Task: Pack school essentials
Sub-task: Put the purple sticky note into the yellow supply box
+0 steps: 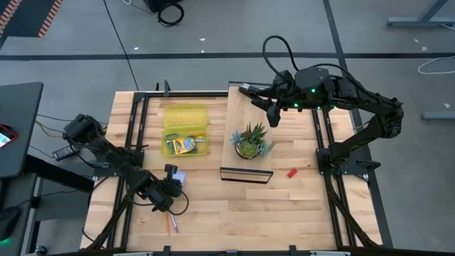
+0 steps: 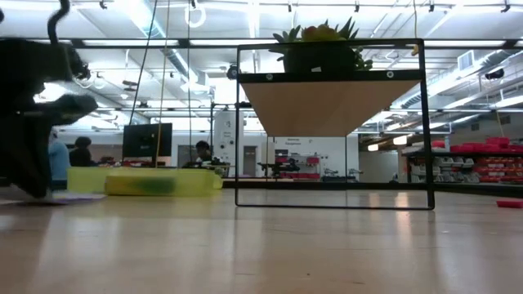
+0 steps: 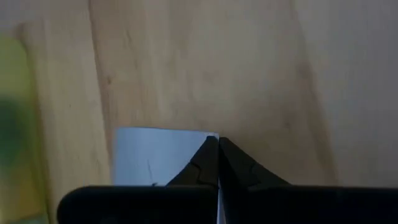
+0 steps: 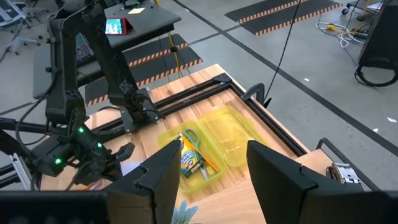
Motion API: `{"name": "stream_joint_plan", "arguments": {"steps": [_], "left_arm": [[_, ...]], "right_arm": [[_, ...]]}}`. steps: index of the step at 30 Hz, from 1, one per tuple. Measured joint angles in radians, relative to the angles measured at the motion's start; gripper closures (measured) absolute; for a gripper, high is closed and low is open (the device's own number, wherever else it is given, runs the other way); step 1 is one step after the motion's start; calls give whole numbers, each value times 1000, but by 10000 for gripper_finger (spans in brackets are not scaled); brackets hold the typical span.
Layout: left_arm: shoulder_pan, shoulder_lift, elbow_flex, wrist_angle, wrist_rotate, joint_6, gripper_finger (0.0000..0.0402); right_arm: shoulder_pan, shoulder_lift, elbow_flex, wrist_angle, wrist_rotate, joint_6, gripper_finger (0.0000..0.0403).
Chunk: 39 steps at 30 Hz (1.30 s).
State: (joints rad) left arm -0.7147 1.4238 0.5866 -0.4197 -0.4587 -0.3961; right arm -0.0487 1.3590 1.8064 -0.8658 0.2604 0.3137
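A pale blue square pad point(image 1: 177, 175) lies on the wooden table near its left front, with my left gripper point(image 1: 168, 188) shut at its edge. An open yellow see-through case point(image 1: 186, 130) lies farther back with the yellow-and-green crayon box point(image 1: 183, 144) in it. Thin orange and pink pencils point(image 1: 170, 224) lie near the front edge. A tiny red block point(image 1: 291, 173) lies to the right. My right gripper point(image 4: 214, 180) hangs open, high above the far side of the table. My left gripper has its two fingers closed together on the pad's edge beside a corner point(image 3: 211, 138), with a thin pale strip of the pad showing between them. The fingers slant down onto it. The gripper hides whether the pad is lifted off the table.
A green spiky potted plant point(image 1: 250, 141) stands on a wooden shelf in a black frame point(image 1: 246, 173) at mid-table. Black rails point(image 1: 135, 128) run along both sides. People sit in the room beyond point(image 2: 57, 159).
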Motion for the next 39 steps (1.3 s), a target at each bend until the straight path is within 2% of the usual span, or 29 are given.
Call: {"name": "stream_joint_plan", "arguments": {"steps": [12,20,33,39], "left_arm": [[34,-84,147,-211,-38,59,401],[120,-85,236,-263,-74,133,401],[444,-85,239,-195,-75,382,401],[593,-85,189,-73,-60,391,401]], "right_arm": [[0,0,0,2,0,-10,213],[0,0,0,5,0,-26,213],[0,0,0,45,0,-26,213],[0,0,0,46,0,-27,213]]}}
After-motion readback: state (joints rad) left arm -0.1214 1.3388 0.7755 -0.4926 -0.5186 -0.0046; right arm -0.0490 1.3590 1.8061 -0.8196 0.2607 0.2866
